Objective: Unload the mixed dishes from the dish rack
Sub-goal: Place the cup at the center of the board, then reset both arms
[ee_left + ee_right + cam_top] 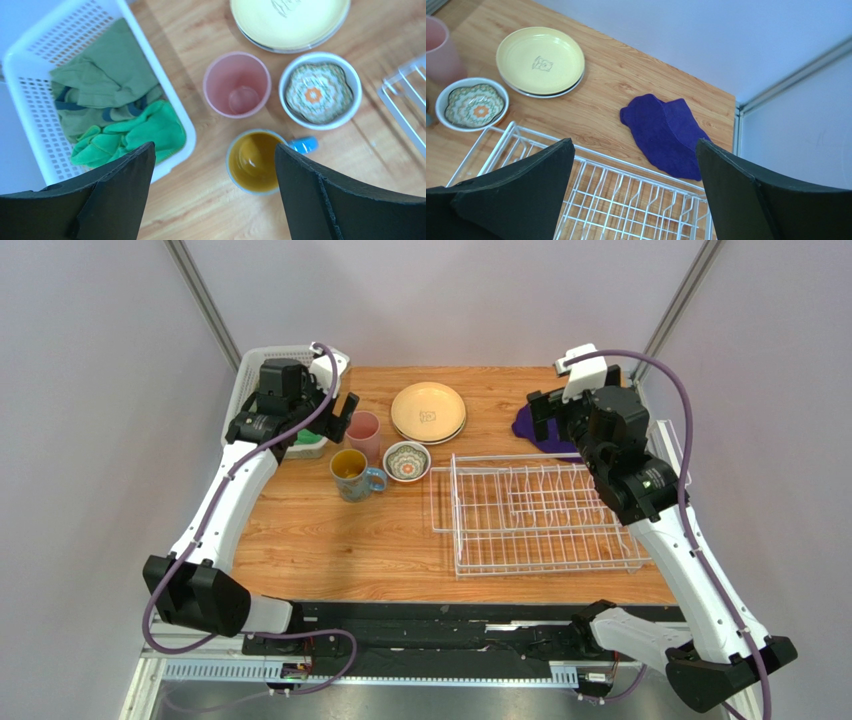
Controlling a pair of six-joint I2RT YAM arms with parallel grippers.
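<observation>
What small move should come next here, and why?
Probably raise the left hand clear and pull it back: its jaws stand open and empty, the pink cup, mug, bowl and plates all stand on the table, and the dish rack holds no dishes.

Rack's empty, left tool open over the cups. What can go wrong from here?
1. The left tool hangs open above the pink tumbler and the mug, close by the patterned bowl; a low sideways retreat may clip a rim and tip one.
2. The white mesh basket sits beside the tumbler; the tool might snag its rim.
3. The right tool is open over the dish rack at its far edge; dipping could hook a wire and drag it.
</observation>
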